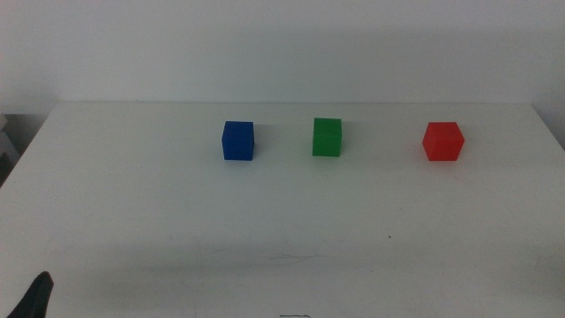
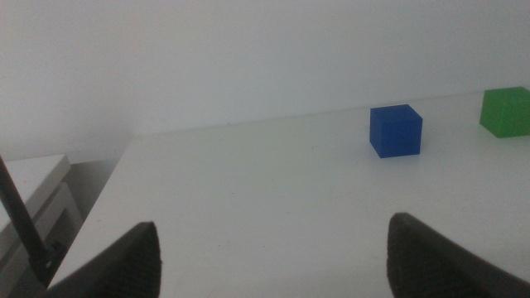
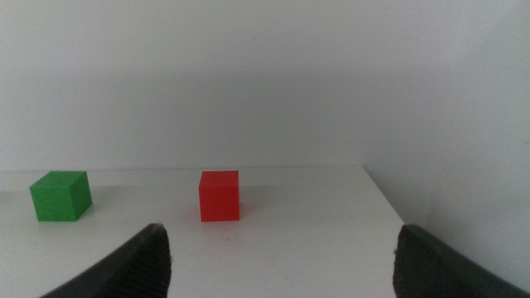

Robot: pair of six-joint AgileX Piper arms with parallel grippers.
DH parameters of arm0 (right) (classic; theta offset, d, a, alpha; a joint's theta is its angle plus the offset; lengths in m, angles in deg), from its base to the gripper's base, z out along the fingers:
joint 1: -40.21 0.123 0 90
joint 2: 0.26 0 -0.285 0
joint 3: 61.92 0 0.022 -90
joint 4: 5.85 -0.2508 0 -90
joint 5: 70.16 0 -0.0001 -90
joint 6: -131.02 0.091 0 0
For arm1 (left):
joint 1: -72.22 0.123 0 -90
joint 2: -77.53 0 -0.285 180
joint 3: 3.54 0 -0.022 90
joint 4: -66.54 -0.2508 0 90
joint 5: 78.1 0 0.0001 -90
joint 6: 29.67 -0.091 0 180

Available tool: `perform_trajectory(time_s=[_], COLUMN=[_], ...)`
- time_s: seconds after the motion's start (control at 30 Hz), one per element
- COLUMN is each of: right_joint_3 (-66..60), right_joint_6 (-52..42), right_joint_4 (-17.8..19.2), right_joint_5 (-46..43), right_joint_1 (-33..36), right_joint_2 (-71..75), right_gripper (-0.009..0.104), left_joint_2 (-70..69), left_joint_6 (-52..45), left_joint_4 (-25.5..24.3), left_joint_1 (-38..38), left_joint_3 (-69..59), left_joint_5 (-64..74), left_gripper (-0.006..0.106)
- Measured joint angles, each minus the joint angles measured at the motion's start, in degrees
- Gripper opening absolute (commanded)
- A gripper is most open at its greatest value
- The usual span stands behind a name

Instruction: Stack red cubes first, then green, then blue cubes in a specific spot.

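Observation:
Three small cubes stand apart in a row across the far half of the white table: the blue cube point(image 1: 237, 140) on the left, the green cube point(image 1: 327, 137) in the middle, the red cube point(image 1: 442, 141) on the right. My left gripper point(image 2: 273, 257) is open and empty, low at the near left corner, where only its tip point(image 1: 33, 299) shows in the middle view. It faces the blue cube point(image 2: 395, 131), with the green cube point(image 2: 506, 112) beyond. My right gripper point(image 3: 281, 261) is open and empty, out of the middle view. It faces the red cube point(image 3: 219, 195) and green cube point(image 3: 60, 195).
The white tabletop point(image 1: 282, 221) ends at a white wall behind the cubes. Pale furniture point(image 2: 33, 199) stands off the table's left edge. The table's right edge point(image 3: 389, 203) lies a few cube widths past the red cube.

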Motion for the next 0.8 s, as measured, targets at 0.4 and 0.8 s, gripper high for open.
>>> perform_trajectory(time_s=[0.4,0.8], right_joint_3=[17.67,44.43], right_joint_6=[2.45,3.01], right_joint_4=[-1.48,-1.72], right_joint_5=[6.07,23.77], right_joint_1=[0.0,0.0], right_joint_2=[-24.87,-58.95], right_gripper=[0.094,0.094], left_joint_2=[0.0,0.0], left_joint_6=[0.0,0.0], left_joint_4=[0.0,0.0], left_joint_1=[0.0,0.0], left_joint_3=[0.0,0.0], left_joint_5=[0.0,0.0], left_gripper=[0.094,0.094])
